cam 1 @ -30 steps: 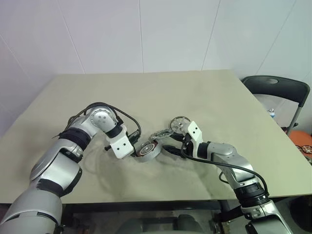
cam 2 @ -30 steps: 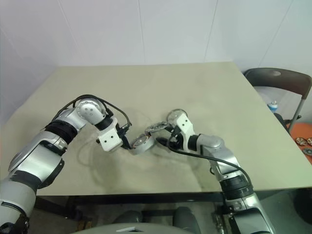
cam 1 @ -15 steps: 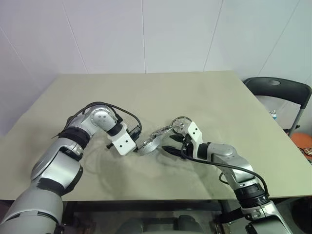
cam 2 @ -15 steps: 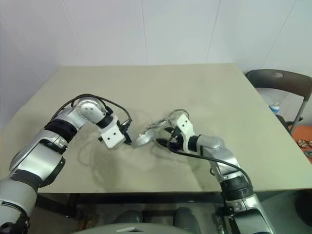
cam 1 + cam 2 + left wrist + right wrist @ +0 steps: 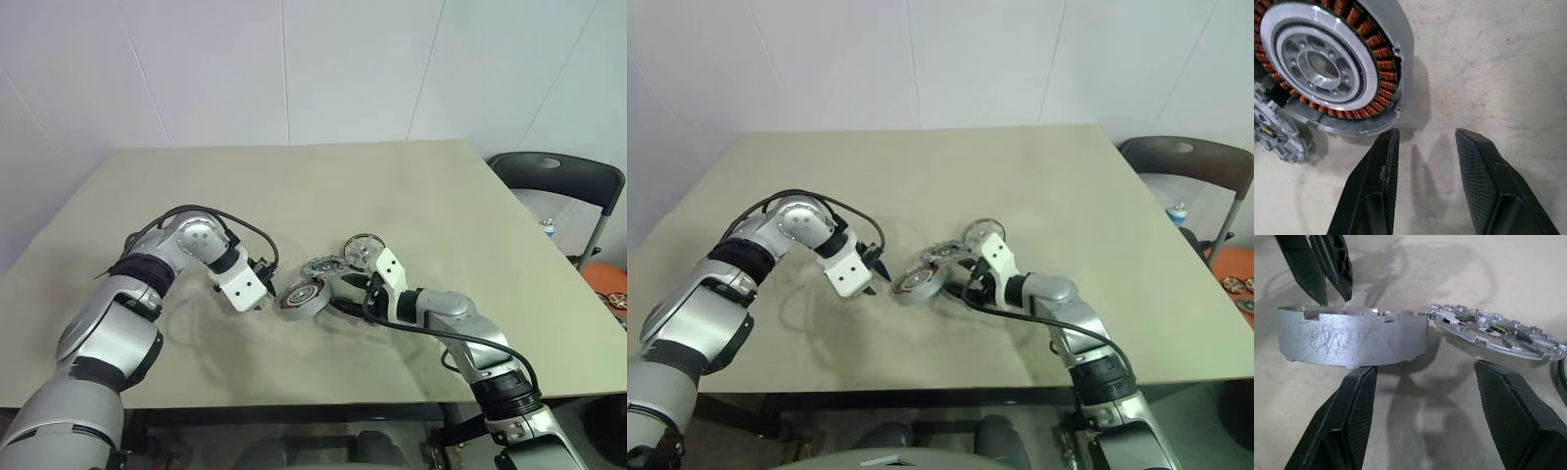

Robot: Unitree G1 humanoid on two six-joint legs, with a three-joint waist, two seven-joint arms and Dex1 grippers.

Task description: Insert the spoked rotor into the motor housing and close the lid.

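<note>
The wide beige table [image 5: 411, 186] is carrying all three parts in a tight cluster nearer its front edge than its back, roughly midway between the side edges. The motor housing [image 5: 300, 297], a flat round grey-walled disc with a ring of copper-coloured windings round a silver centre, is sitting tilted with its windings facing up and to the left. The lid [image 5: 321, 265], a smaller grey slotted metal disc, is sitting tilted just behind it toward the back edge, seemingly leaning on the housing's rim, and the spoked rotor [image 5: 361, 250], a thin dark ring with slim silvery spokes, is lying just beyond the lid, toward the right edge. The left end effector [image 5: 266, 291] is hanging just beside the housing on its left, fingers parted and grasping nothing, with bare table between them in the left wrist view. The right end effector [image 5: 345, 294] is standing spread and empty just beside the housing's right wall. The rotor is lying behind the right end effector, so the right arm is probably the nearer one for fetching it.
</note>
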